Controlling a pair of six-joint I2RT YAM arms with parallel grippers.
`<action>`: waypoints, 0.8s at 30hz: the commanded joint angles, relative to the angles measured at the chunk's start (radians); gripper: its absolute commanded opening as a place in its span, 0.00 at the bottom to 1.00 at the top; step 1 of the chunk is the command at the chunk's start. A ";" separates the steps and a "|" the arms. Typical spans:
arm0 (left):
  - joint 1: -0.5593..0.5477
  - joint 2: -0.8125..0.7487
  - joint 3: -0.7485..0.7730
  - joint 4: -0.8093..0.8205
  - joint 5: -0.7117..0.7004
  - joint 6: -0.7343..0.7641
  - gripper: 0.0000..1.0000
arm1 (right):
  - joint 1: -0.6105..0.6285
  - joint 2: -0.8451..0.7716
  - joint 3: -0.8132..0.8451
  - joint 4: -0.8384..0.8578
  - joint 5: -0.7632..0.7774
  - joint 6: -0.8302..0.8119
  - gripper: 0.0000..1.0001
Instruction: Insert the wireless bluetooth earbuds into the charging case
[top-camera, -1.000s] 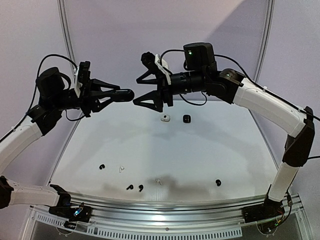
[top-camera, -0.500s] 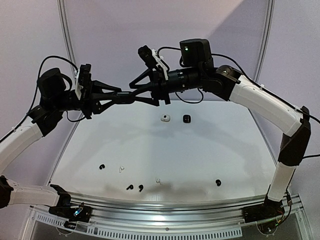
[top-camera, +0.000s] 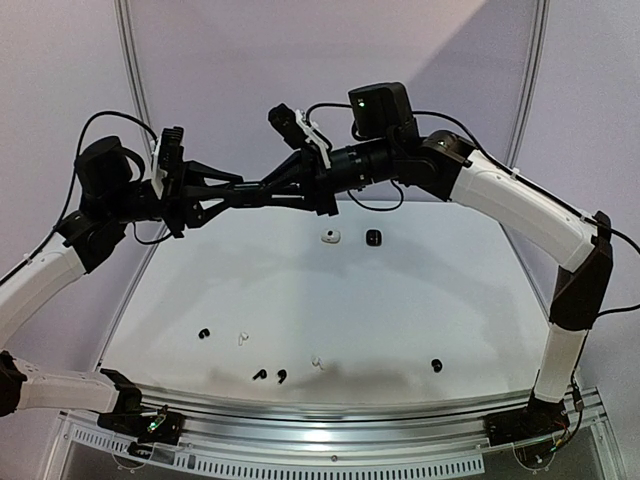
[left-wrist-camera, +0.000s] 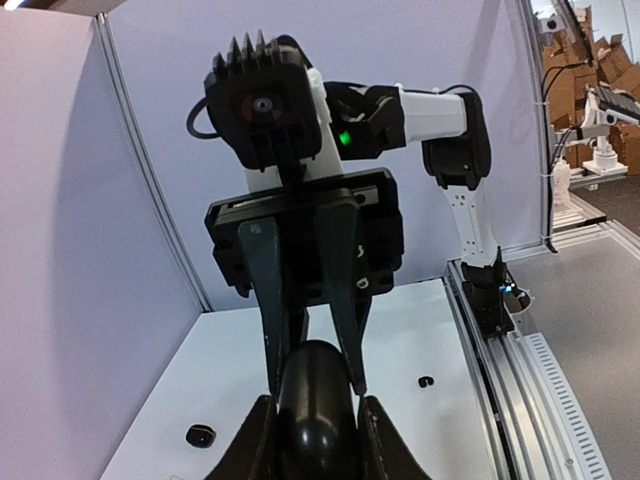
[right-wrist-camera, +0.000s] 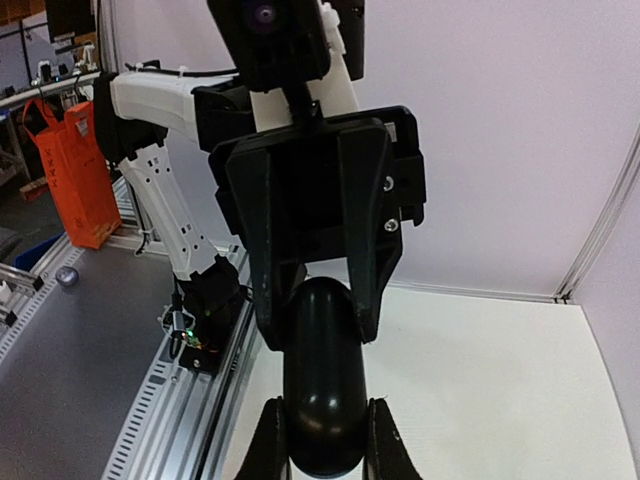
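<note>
Lying lowest, worktop: white and curved at its near edge; nothing on it has shifted over the last second
Right arm: raised and stretched leftward above the far half of the worktop; it has swung in toward the left arm since a second ago
Left arm: raised and pointing rightward; same pose as a second ago
Left gripper: jaws closed on one end of the charging case, as they were a second ago
Right gripper: jaws drawn in against the sides of the case's other end; a second ago they were spread wide with their tips right at its end
Charging case: black, rounded, held in the air between the two grippers, high over the worktop
White object and black object: side by side at the far middle of the worktop
Earbuds: six loose along the near part of the worktop, well apart from the held case; leftmost black earbud near the left white earbud; two black earbuds close together; middle white earbud; right black earbud alone
</note>
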 joint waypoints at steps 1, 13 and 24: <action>-0.019 -0.006 -0.017 0.015 -0.005 -0.009 0.00 | 0.010 0.019 0.026 -0.029 0.003 0.004 0.00; -0.012 -0.059 -0.084 0.000 -0.072 -0.119 0.76 | 0.007 -0.027 0.014 0.057 -0.001 0.017 0.00; -0.013 -0.052 -0.109 0.096 -0.065 -0.157 0.32 | 0.007 -0.033 0.015 0.087 -0.012 0.029 0.00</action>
